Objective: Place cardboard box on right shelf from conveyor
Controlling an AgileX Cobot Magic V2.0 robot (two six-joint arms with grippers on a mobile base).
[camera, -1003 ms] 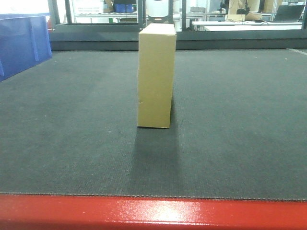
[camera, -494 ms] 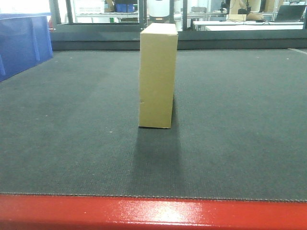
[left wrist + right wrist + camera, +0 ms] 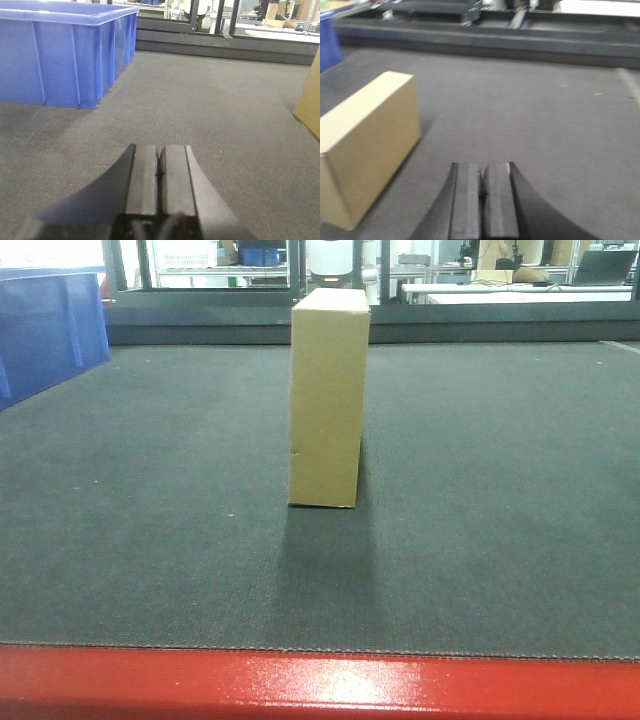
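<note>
at the far left a blue plastic bin sits on the conveyor, a wide dark grey textured belt with a glossy red front edge along the near side. in the left wrist view the bin stands ahead and to the left of the left claw, well apart from it. that claw sits low over the belt with its two black pads pressed together, only a thin seam between them, and nothing held. the cardboard box stands upright on the belt near the middle, one narrow tan-yellow face turned to the front camera, its shadow falling toward the red edge. it is apart from the bin and from both claws; in the left wrist view only a corner of it shows at the right border. in the right wrist view the box lies ahead and to the left of the right claw, its long face and top plain. the right claw is pressed together too, empty, over the belt.
</note>
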